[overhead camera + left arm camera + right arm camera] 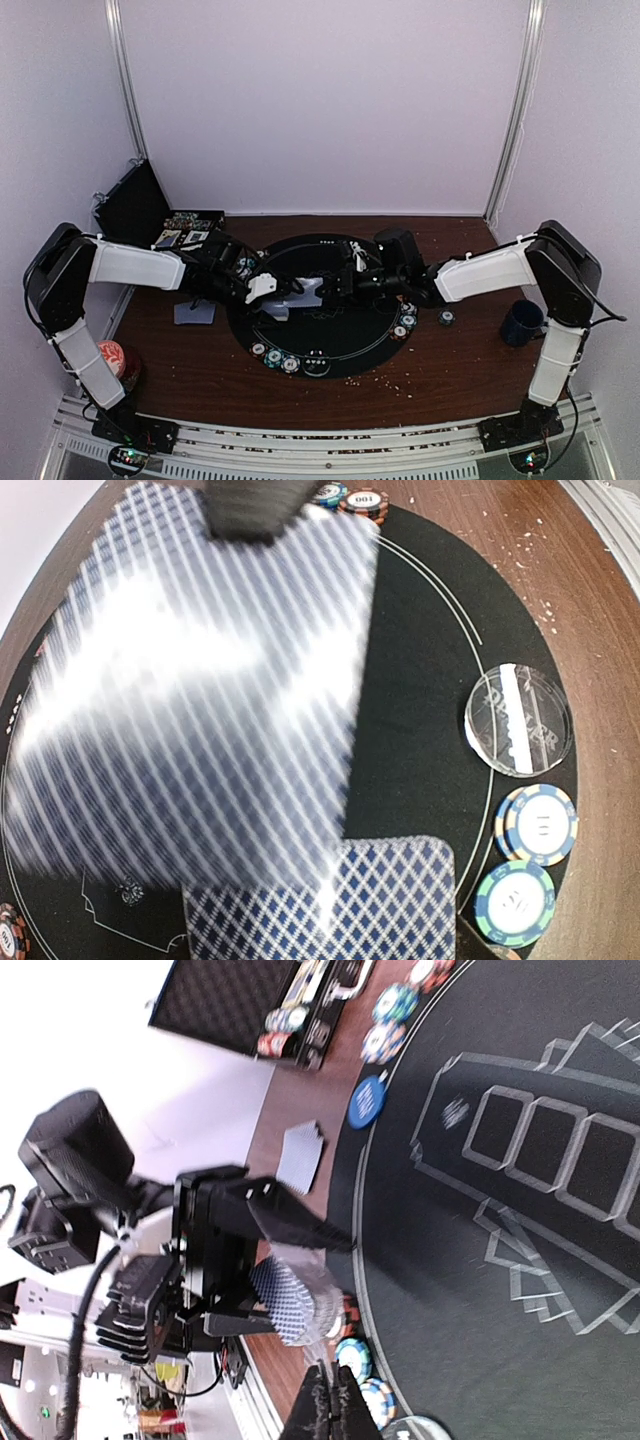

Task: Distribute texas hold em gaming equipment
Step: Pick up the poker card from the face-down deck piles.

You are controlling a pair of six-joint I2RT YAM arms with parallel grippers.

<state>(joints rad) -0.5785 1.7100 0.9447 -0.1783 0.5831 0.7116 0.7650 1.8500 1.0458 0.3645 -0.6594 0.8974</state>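
My left gripper [283, 293] reaches over the black round mat [360, 342] and is shut on a deck of blue-diamond-backed playing cards [320, 900]. In the right wrist view that deck [285, 1300] sits between the left gripper's two black fingers [300, 1225]. My right gripper [335, 1385] is shut on one card [190, 700], which shows blurred and tilted above the deck. Striped chips [540, 823] and a clear dealer button [518, 720] lie at the mat's near rim. A blue button [367, 1102] lies at the mat's left edge.
A small pile of cards [194, 312] lies on the wood left of the mat. An open black case [135, 205] with chips stands at the back left. A dark blue mug [522, 322] is at the right, a red-topped can [112, 357] near the left arm's base. One chip [446, 318] lies off the mat.
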